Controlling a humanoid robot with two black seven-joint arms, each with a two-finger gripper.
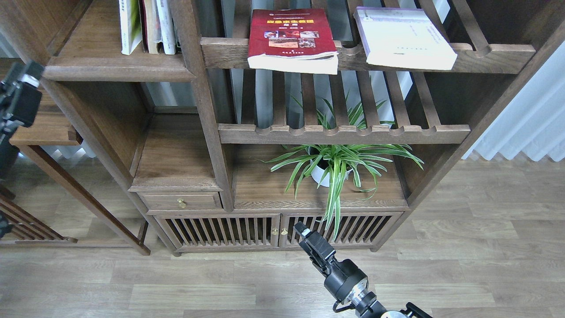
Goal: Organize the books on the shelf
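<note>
The yellow-green book (pixel 127 25) stands upright on the solid dark-brown shelf (pixel 119 70) at top left, beside a few other upright books (pixel 160 24). The dark red book (pixel 289 37) lies flat on the upper slatted rack, its front edge overhanging the rail. The pale lavender-white book (pixel 404 37) lies flat to its right on the same rack. My left gripper (pixel 22 90) is at the left edge, below and left of the shelf, dark and empty-looking. My right gripper (pixel 305 234) is low, in front of the cabinet doors, holding nothing that I can see.
A potted spider plant (pixel 335 165) sits on the lower board under a second slatted rack (pixel 344 132). A small drawer (pixel 181 202) and slatted cabinet doors (pixel 220 230) are below. A side table (pixel 44 132) stands left, and a white curtain (pixel 525 128) hangs right.
</note>
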